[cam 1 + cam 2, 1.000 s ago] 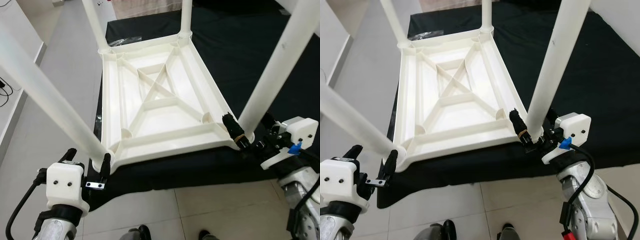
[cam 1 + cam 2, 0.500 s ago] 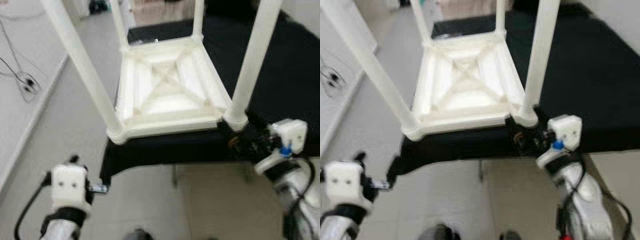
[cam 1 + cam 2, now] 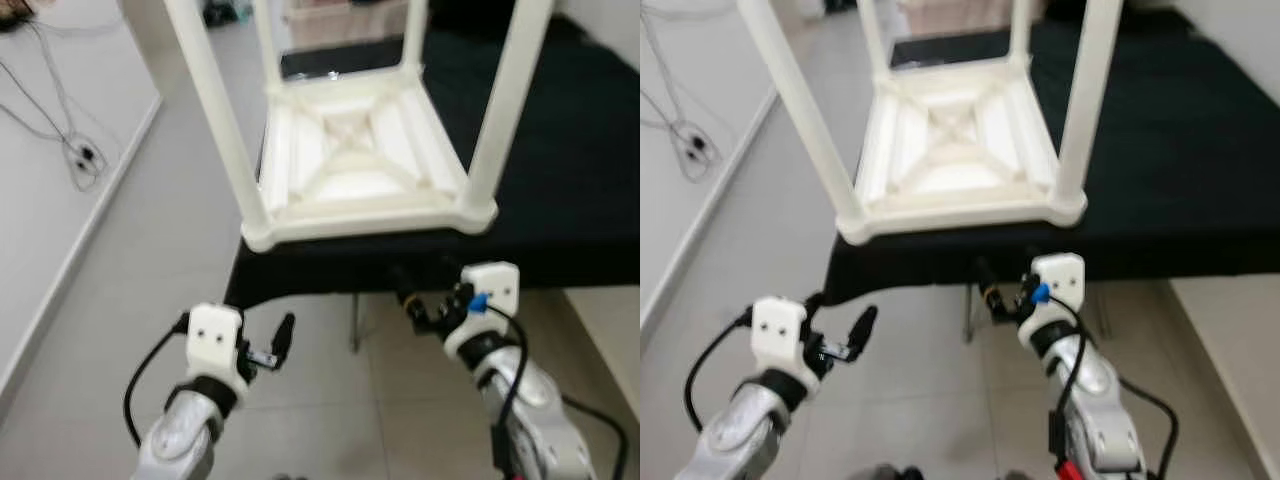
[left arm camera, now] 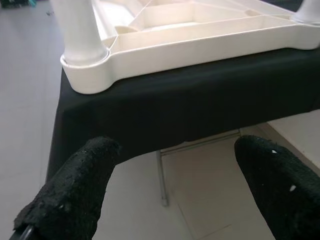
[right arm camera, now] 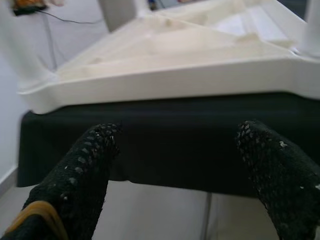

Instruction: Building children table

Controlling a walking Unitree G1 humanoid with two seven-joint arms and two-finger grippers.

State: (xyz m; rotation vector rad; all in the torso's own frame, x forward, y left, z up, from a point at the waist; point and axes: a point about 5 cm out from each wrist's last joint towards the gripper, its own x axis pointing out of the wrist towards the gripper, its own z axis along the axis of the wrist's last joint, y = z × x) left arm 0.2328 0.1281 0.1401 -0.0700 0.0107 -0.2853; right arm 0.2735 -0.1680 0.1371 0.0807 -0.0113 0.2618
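Left eye view: left gripper (image 3: 268, 343) held low over the tiled floor (image 3: 150, 260), fingers spread, nothing between them, silver arm bent up from below. Right gripper (image 3: 420, 300) low at the near edge of the black cloth (image 3: 560, 190), fingers parted and empty. Children table (image 3: 365, 165), white plastic, lies upside down on the cloth ahead of both grippers, four legs pointing up, cross-ribbed underside exposed. Near left leg (image 3: 215, 110) stands ahead of the left gripper; near right leg (image 3: 505, 100) ahead of the right gripper. Cables (image 3: 60, 130) hang on the white wall, well apart on the left gripper's outer side.

Left wrist view: two black fingers (image 4: 75, 190) wide apart, clear of everything. Beyond them hangs the cloth's drape (image 4: 190, 110), the table's corner and leg socket (image 4: 85, 65) above it; a thin metal support (image 4: 161, 175) shows under the cloth.

Right wrist view: fingers (image 5: 80, 175) spread, a tan band at one finger's base (image 5: 30, 222). Cloth edge and table rim (image 5: 165, 75) lie just ahead, untouched.
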